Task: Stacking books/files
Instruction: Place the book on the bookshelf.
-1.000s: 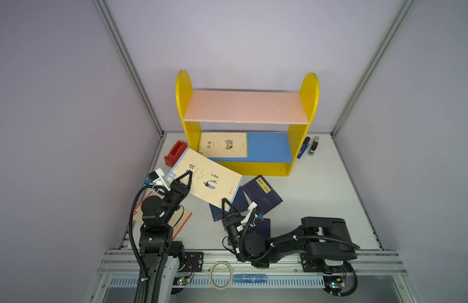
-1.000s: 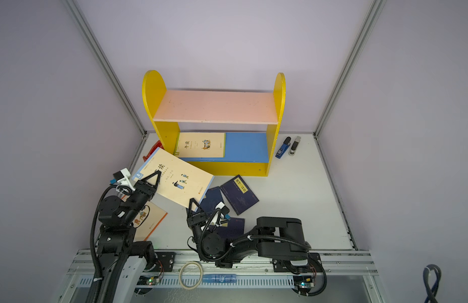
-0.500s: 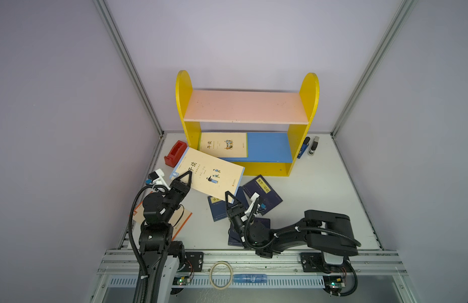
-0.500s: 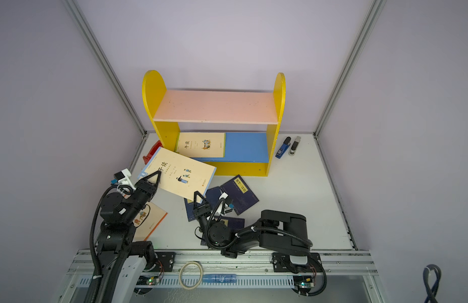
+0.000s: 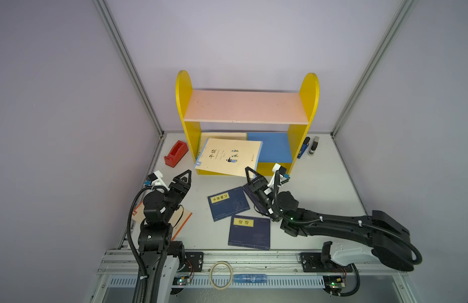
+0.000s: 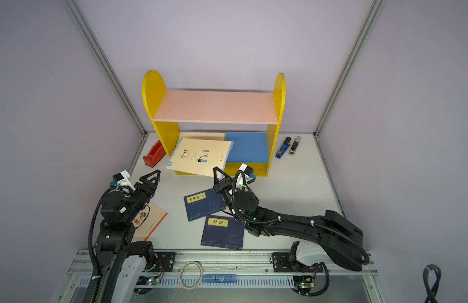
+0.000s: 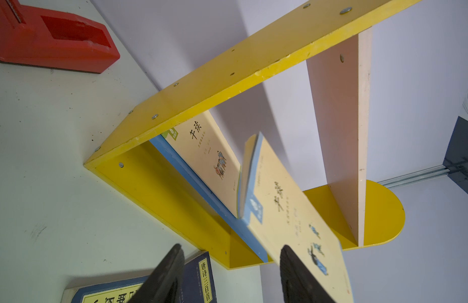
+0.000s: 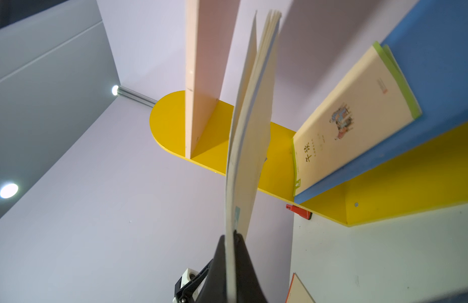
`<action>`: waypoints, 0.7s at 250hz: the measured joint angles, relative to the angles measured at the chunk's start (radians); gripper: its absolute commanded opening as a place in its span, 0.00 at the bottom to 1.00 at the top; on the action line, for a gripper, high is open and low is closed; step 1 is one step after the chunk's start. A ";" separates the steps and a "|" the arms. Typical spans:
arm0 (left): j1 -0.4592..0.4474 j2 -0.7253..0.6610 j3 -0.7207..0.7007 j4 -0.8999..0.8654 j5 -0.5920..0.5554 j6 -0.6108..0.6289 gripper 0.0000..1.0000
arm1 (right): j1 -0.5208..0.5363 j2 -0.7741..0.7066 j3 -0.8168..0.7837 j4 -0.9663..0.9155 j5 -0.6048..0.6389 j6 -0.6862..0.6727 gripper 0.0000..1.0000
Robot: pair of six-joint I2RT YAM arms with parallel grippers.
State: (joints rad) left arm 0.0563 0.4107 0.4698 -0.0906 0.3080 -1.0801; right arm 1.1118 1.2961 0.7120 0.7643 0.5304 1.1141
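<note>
right gripper [image 5: 249, 173] clamped on near corner of cream book [image 5: 229, 157], tilted above bookshelf [image 5: 273, 147] lower board, left gripper [image 5: 185, 175] spread wide, empty, nearby, navy books [image 5: 229, 203] flat on desk [image 5: 319, 183]

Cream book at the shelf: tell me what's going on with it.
The right claw is shut on a corner of the cream book, holding it tilted over the bottom board of the yellow shelf, above another cream book lying there. The left claw is open, off the book. Navy books lie on the table.
</note>
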 measured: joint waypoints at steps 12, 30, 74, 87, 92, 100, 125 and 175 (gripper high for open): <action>0.000 0.002 0.000 -0.004 -0.001 0.002 0.62 | -0.008 -0.037 0.003 -0.055 -0.021 -0.047 0.00; 0.000 0.006 0.000 -0.005 0.000 0.003 0.62 | -0.029 -0.064 -0.010 -0.117 -0.069 -0.094 0.00; 0.001 0.008 0.000 -0.011 0.000 0.003 0.62 | -0.109 -0.078 -0.044 -0.204 -0.160 -0.136 0.00; 0.001 0.007 0.000 -0.012 0.000 0.003 0.62 | -0.127 -0.075 -0.044 -0.214 -0.190 -0.140 0.00; 0.001 0.006 0.000 -0.012 0.000 0.003 0.62 | -0.130 -0.073 -0.044 -0.215 -0.198 -0.142 0.00; 0.001 0.006 0.000 -0.012 0.000 0.003 0.62 | -0.136 -0.069 -0.044 -0.214 -0.216 -0.143 0.00; 0.001 0.004 0.000 -0.012 0.000 0.003 0.62 | -0.154 -0.043 -0.041 -0.210 -0.277 -0.142 0.00; 0.001 -0.003 0.002 -0.015 0.000 0.005 0.63 | -0.215 0.060 -0.008 -0.166 -0.349 -0.115 0.00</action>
State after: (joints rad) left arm 0.0570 0.4080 0.4721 -0.1055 0.3084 -1.0756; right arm 0.8970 1.3560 0.7044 0.5980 0.1810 0.9989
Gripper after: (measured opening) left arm 0.624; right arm 0.070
